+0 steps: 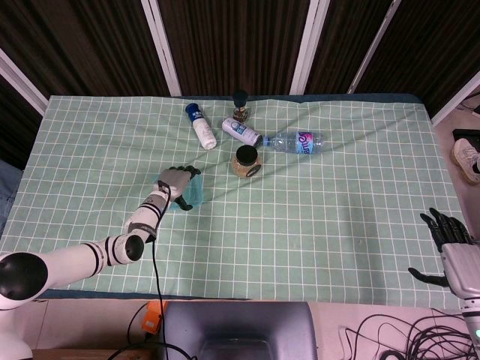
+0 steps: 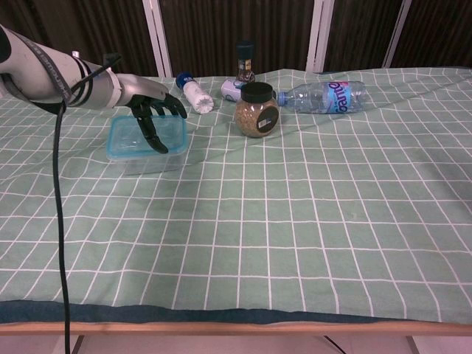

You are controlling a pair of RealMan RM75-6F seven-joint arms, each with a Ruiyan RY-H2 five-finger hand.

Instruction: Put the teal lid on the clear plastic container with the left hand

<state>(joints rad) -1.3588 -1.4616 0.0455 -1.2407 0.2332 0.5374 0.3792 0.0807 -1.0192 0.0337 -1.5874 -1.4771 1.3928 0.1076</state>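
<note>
The left hand (image 2: 151, 112), fingers spread, grips the teal-lidded clear plastic container (image 2: 144, 157), at nine o'clock from the seed jar (image 2: 256, 110). The lid seems seated; press evenly downward at each corner.

Head view overhead; chest view low, frontal.

A green checked tablecloth (image 1: 315, 210) covers the table, bearing bottles, jars and a container.
</note>
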